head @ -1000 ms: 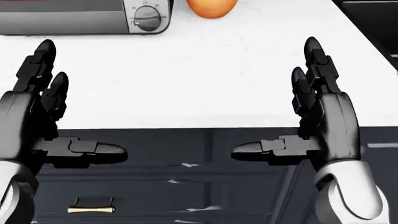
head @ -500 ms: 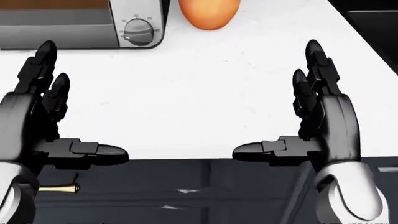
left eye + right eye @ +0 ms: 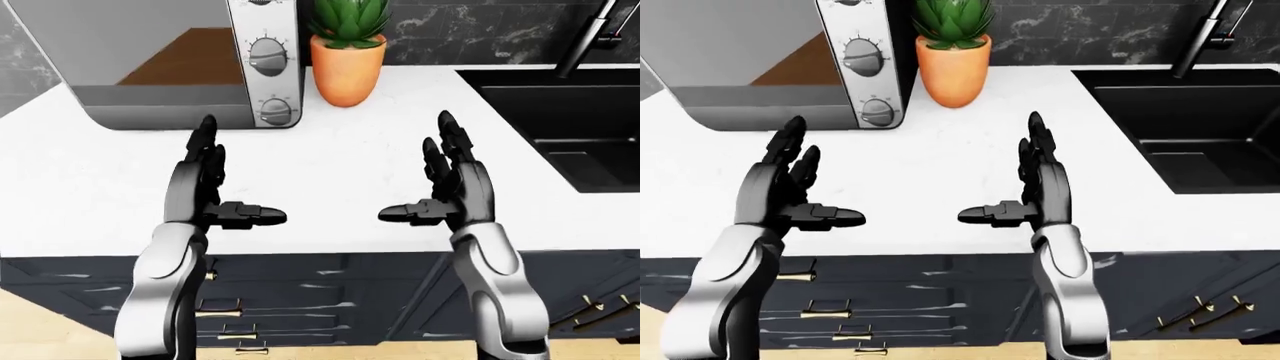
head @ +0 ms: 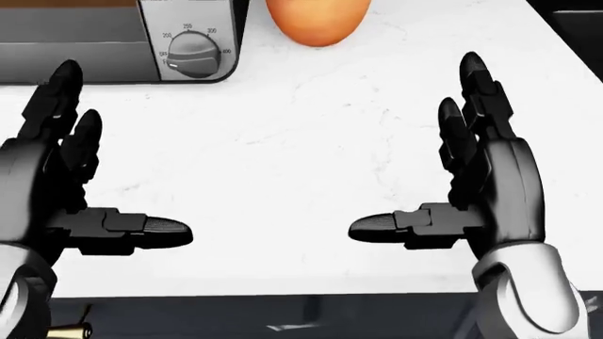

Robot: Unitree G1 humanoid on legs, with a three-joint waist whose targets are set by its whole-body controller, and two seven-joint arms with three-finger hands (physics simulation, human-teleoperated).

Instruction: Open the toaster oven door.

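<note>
My left hand (image 3: 210,196) and right hand (image 3: 450,191) hover over the white table (image 3: 340,150), palms facing each other, fingers spread and upright, thumbs pointing inward, holding nothing. The toaster oven (image 3: 165,64) stands at the top left of the left-eye view, well apart from both hands, its knobs (image 3: 268,54) beside a potted succulent (image 3: 348,45). A black sink (image 3: 1190,127) lies at right.

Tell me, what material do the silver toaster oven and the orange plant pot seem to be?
The silver toaster oven looks like brushed metal: grey, with a soft sheen. The orange plant pot looks like matte terracotta or plastic: smooth, no glare. As renders, both are guesses.
</note>
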